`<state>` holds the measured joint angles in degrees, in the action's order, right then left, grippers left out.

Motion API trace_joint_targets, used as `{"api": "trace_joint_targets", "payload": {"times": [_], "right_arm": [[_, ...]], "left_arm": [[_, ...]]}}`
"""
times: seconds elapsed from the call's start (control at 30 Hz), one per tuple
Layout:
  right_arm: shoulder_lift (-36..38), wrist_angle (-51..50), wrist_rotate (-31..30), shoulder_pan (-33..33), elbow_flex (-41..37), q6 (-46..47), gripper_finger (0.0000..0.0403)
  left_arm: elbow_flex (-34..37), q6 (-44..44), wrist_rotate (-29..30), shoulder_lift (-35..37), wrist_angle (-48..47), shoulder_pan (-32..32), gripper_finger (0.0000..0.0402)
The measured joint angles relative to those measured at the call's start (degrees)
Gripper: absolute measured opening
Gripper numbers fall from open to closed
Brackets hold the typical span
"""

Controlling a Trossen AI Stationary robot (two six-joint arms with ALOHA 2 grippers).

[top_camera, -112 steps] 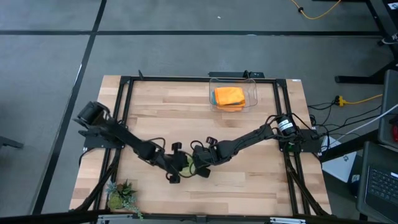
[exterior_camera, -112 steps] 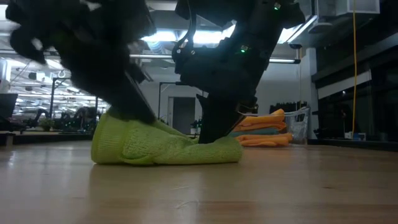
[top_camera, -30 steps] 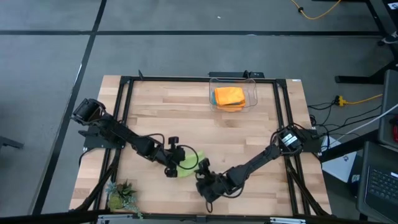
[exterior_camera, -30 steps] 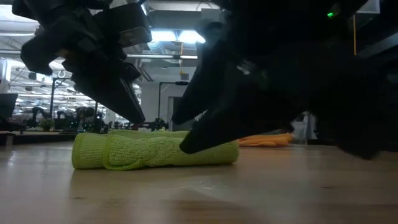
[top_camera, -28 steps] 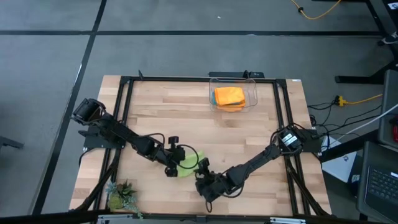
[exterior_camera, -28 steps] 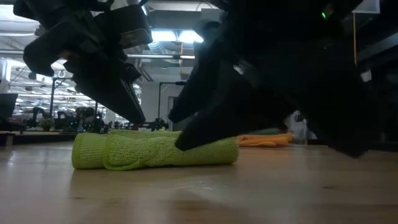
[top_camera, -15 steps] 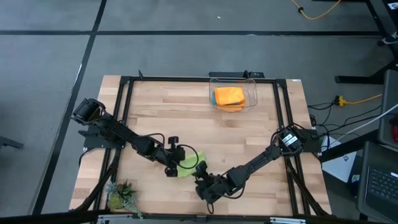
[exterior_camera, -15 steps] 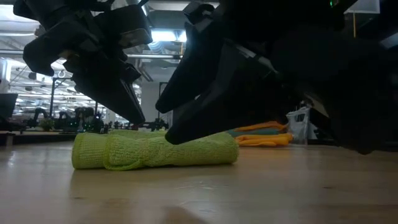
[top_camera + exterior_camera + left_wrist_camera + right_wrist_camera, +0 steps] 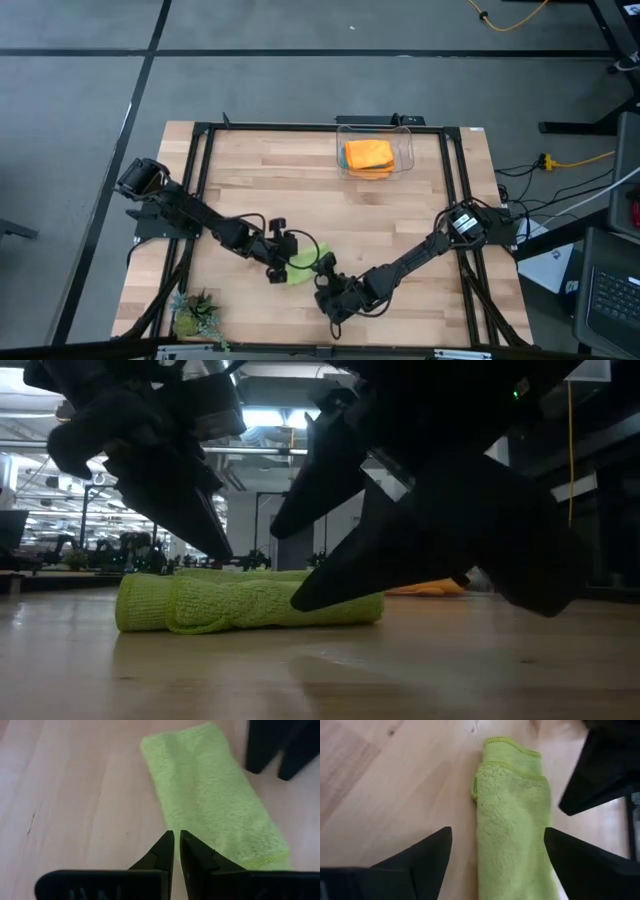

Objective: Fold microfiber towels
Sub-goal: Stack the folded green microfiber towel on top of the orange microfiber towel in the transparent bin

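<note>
A lime green microfiber towel (image 9: 303, 264) lies folded into a long narrow strip on the table's near middle. My left gripper (image 9: 176, 837) is shut, its tips at the strip's long edge on the table's left side; in the low view it (image 9: 225, 553) sits just over the towel (image 9: 250, 603). My right gripper (image 9: 498, 828) is open and comes from the table's right side. Its fingers stand on either side of the strip's near end (image 9: 510, 870) without visibly touching it. Orange towels (image 9: 368, 155) lie stacked in a clear bin. My left gripper's shut fingertips slant down from the table's left side over the towel's long edge (image 9: 167, 820). Whether they touch the cloth I cannot tell.
The clear bin (image 9: 405, 160) stands at the table's far middle. A small green plant (image 9: 195, 315) sits at the near left corner. A black frame (image 9: 200, 180) runs along the table's sides. Bare wood lies between the towel and the bin.
My right gripper has opened wider at the towel's near end and turned a good deal. The green towel has stayed where it was, in the same folded shape.
</note>
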<state>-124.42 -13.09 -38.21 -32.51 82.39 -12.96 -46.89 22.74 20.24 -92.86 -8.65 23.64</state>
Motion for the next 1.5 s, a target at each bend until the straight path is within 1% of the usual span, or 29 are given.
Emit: {"api": "trace_joint_targets", "payload": {"times": [0.07,0.13,0.2,0.27,0.33,0.5,0.6,0.8,0.97,1.17,1.33,1.4,1.5], "right_arm": [[-0.5,0.7,1.7,0.6,0.0,1.1,0.0320],[-1.8,1.5,2.2,1.2,0.0,2.1,0.0320],[-3.0,3.4,0.7,1.3,0.1,1.5,0.0321],[-4.1,4.8,-2.3,1.1,0.2,0.0,0.0321],[-4.7,5.7,-3.1,1.3,0.2,-1.0,0.0321],[-5.2,5.5,-2.9,1.9,0.2,-2.2,0.0321],[-5.3,5.5,-2.4,2.6,0.2,-2.3,0.0318],[-5.4,4.7,-2.2,4.1,0.2,-2.3,0.0315],[-5.4,4.4,-2.4,5.1,0.2,-2.4,0.0315],[-5.4,3.8,-2.8,5.8,0.1,-2.4,0.0314],[-5.4,2.3,-6.5,5.8,0.1,-1.5,0.0314],[-5.4,2.3,-5.8,5.8,0.1,-1.7,0.0314],[-5.3,2.3,-3.1,5.9,0.0,-2.5,0.0314]], "left_arm": [[0.0,1.0,0.0,0.0,-0.6,-0.5,0.0024],[-0.1,1.1,0.0,0.0,-1.9,-1.2,0.0024],[-0.1,1.1,0.0,0.0,-3.4,-1.9,0.0024],[-0.1,1.1,0.0,0.0,-3.9,-2.6,0.0024],[-0.1,1.1,-0.4,0.0,-3.9,-3.2,0.0024],[-0.1,2.1,-6.1,-0.3,-3.5,-4.7,0.0024],[-0.1,2.4,-8.4,-1.2,-3.5,-4.9,0.0024],[0.0,3.8,-8.9,-2.7,-2.5,-4.2,0.0024],[0.0,4.1,-12.3,-3.2,0.8,-3.2,0.0023],[0.0,3.9,-12.5,-3.2,0.7,-2.6,0.0023],[0.0,3.9,-12.7,-3.2,0.5,-2.6,0.0023],[0.0,3.9,-12.7,-3.2,0.5,-2.6,0.0023],[0.0,3.7,-12.7,-3.8,0.9,-2.6,0.0023]]}}
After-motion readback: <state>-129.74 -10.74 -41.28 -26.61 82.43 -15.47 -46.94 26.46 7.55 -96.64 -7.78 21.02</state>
